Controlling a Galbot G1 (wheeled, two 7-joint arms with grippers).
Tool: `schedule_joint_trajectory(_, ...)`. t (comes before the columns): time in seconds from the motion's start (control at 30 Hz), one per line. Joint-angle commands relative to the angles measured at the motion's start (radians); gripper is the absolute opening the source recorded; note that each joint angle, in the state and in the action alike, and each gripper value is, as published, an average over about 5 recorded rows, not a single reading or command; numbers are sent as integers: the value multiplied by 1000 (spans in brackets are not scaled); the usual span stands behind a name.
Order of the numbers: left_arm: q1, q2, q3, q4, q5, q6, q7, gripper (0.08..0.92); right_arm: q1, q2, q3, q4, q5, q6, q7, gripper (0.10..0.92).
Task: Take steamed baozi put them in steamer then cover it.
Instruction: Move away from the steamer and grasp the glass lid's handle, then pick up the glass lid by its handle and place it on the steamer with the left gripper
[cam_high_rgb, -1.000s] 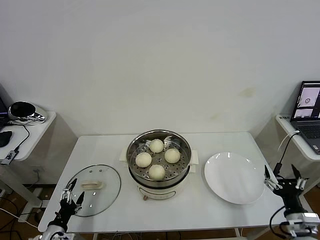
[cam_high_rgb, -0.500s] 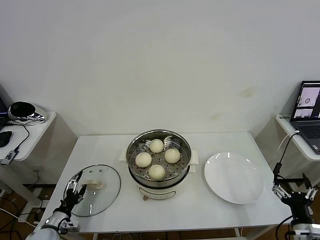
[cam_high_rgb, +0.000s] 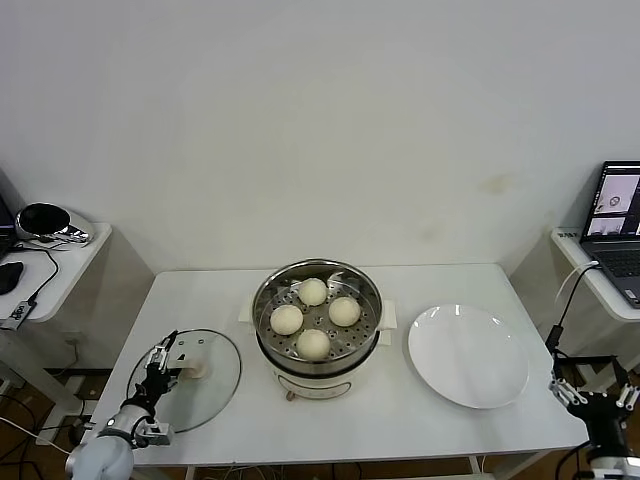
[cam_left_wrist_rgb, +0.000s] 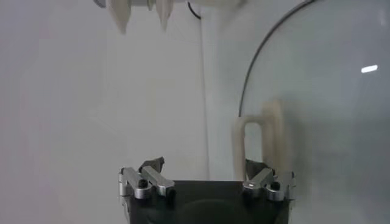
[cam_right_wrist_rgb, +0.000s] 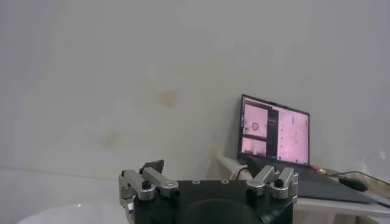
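Several cream-white steamed baozi (cam_high_rgb: 313, 343) lie on the perforated tray inside the shiny round steamer (cam_high_rgb: 263, 300) at the table's middle. The steamer is uncovered. Its glass lid (cam_high_rgb: 215, 385) lies flat at the front left of the table, cream handle (cam_high_rgb: 192, 370) on top. My left gripper (cam_high_rgb: 165, 358) hangs low over the lid, open, at the handle's near-left end. In the left wrist view the handle (cam_left_wrist_rgb: 256, 143) stands just ahead of one side of the left gripper (cam_left_wrist_rgb: 204, 165), whose jaws are spread wide. My right gripper (cam_high_rgb: 600, 395) is open beyond the table's front right corner, holding nothing.
An empty white plate (cam_high_rgb: 468, 355) sits right of the steamer. A side table with a laptop (cam_high_rgb: 618, 215) stands at the far right, with a cable hanging down. Another side table on the left carries a shiny helmet-like object (cam_high_rgb: 45, 222). In the right wrist view the laptop (cam_right_wrist_rgb: 274, 131) shows ahead.
My left gripper has moved forward over the lid up to its handle. The right gripper has moved away from the plate, past the table's corner.
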Motion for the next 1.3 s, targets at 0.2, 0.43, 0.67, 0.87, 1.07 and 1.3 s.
schedule_joint_trajectory(0.2,-29,-9,16,50,-13,9,-26,576,-3,5,-4,-1,-8,0,-4,823)
schedule_joint_trajectory(0.43,-9,-6,12,34,-58,40,-59,377,-6,3,-5,-1,-8,3,-6,823)
schedule_joint_trajectory(0.67,61,10,-12,-84,-98,92,-78,179,-6,2,-20,0,-16,5,-9,823)
schedule_joint_trajectory(0.87,149,57,-54,-273,-129,256,-74,144,-6,2,-43,1,-28,8,-12,823)
schedule_joint_trajectory(1.07,192,124,-111,-475,-160,399,39,144,-12,3,-60,7,-39,14,-15,823)
schedule_joint_trajectory(1.3,146,244,-88,-644,-281,534,185,144,-24,8,-81,12,-62,28,-16,823)
